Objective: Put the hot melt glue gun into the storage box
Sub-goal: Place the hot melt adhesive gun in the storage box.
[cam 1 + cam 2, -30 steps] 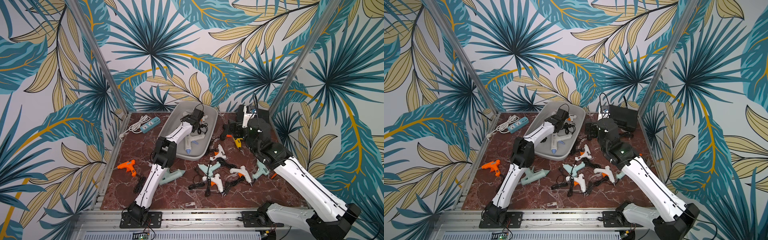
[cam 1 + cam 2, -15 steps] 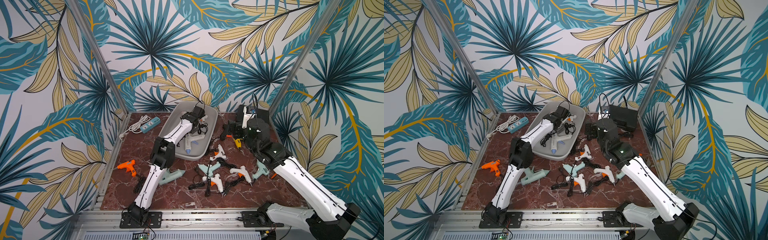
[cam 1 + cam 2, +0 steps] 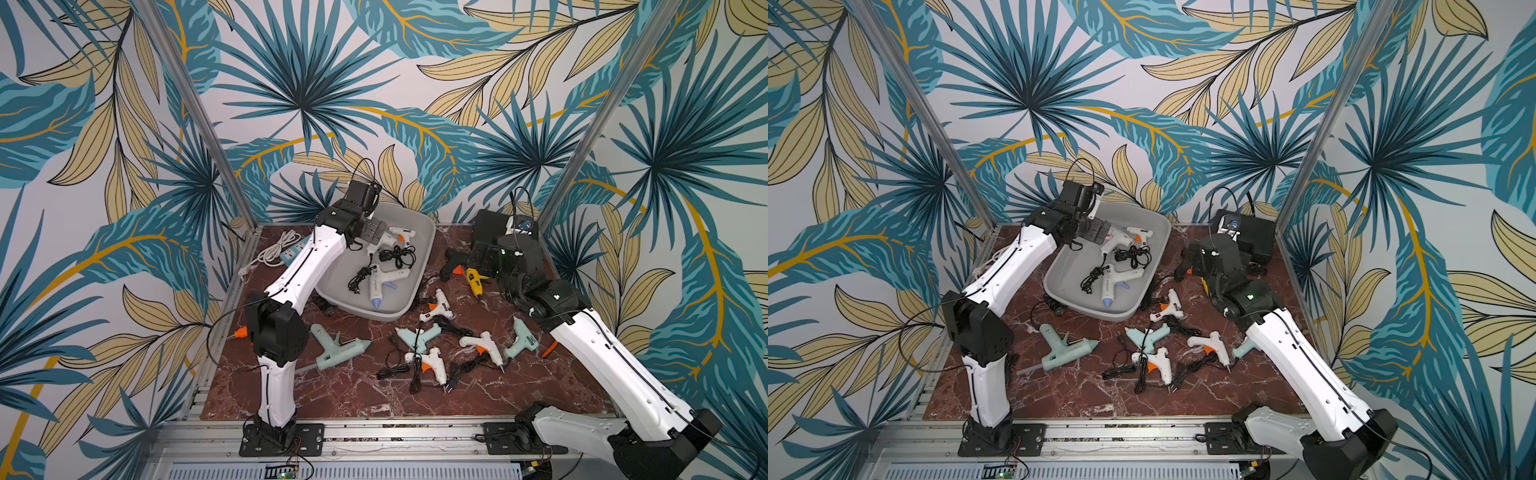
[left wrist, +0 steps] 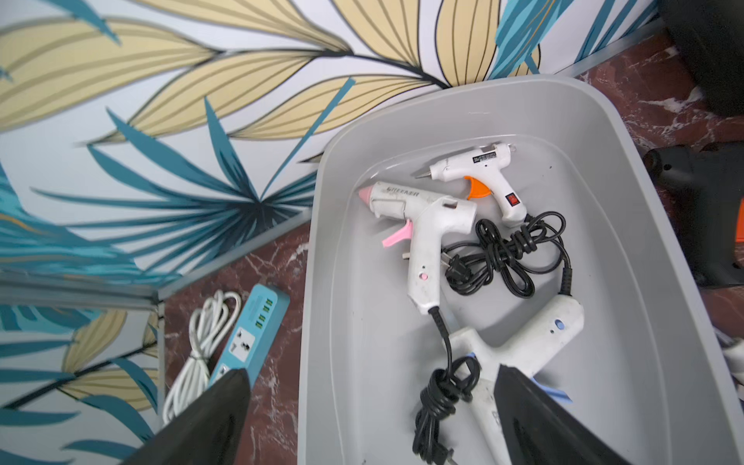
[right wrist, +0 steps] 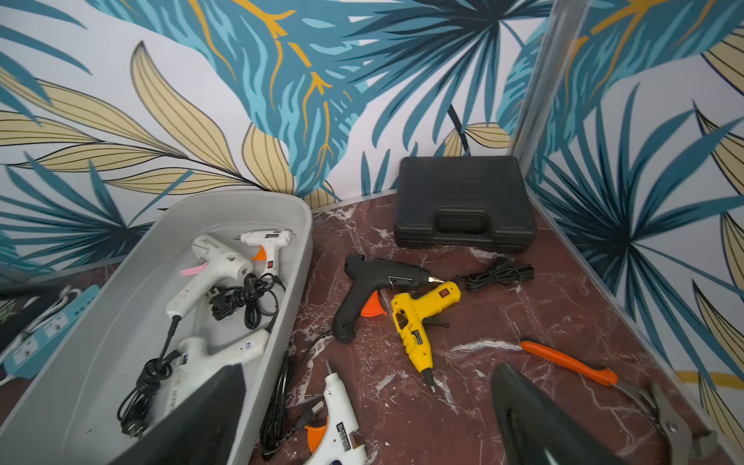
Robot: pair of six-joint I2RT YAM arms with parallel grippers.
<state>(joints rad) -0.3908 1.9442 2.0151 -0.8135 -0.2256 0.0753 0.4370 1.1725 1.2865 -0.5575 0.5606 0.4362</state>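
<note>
3 glue guns [image 3: 380,286] lie in the storage box [image 3: 431,241]; several remain at its 5 o'clock. Left hand [image 3: 376,233], right hand [image 5: 368,374]: spread wide, empty.

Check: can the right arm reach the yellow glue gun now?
Probably yes. The right gripper is open, and the yellow glue gun lies uncovered on the table just ahead of it; only the black glue gun crowds one side.

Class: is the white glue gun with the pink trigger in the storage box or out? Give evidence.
In. The pink-trigger glue gun lies flat on the storage box floor, inside its walls.
</note>
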